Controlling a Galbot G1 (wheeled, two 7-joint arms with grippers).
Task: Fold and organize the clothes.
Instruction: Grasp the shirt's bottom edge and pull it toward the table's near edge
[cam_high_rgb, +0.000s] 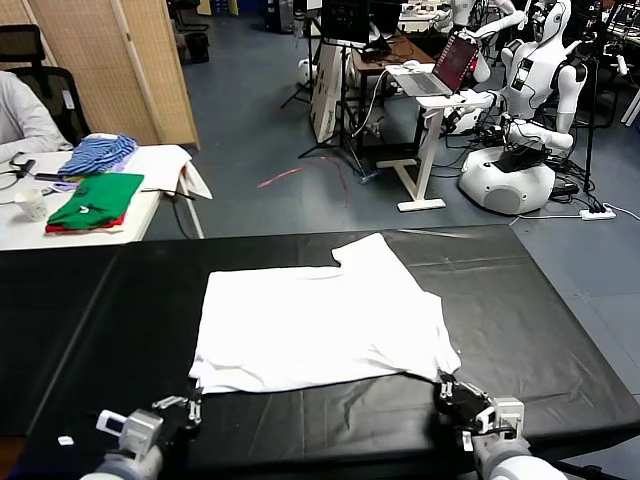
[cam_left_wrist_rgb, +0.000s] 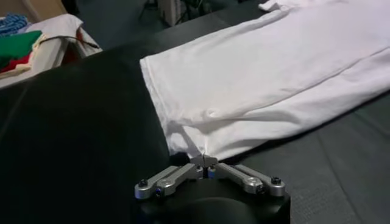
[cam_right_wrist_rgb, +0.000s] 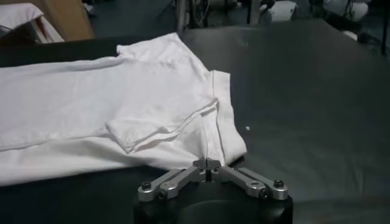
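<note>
Matt white cotton T-shirt (cam_high_rgb: 320, 325) on smooth, faintly glossy black table cover (cam_high_rgb: 90, 310).

Black cloth-covered counter (cam_high_rgb: 560, 330) fills the foreground. Floor (cam_high_rgb: 260, 120) is blue-grey, with a red cable (cam_high_rgb: 280, 177) lying on it. Far left: white side table (cam_high_rgb: 150, 200) carrying a green folded garment (cam_high_rgb: 98, 198) on a red one, a blue-striped cloth (cam_high_rgb: 98, 152) and a paper cup (cam_high_rgb: 32, 205). Wooden folding screen (cam_high_rgb: 110, 65) behind it, black chair (cam_high_rgb: 35, 70) beside. Back right: white stand (cam_high_rgb: 425, 150) with an open laptop (cam_high_rgb: 440, 68), white humanoid robot (cam_high_rgb: 525, 110) on a round base, power strip (cam_high_rgb: 597, 212) on the floor.
</note>
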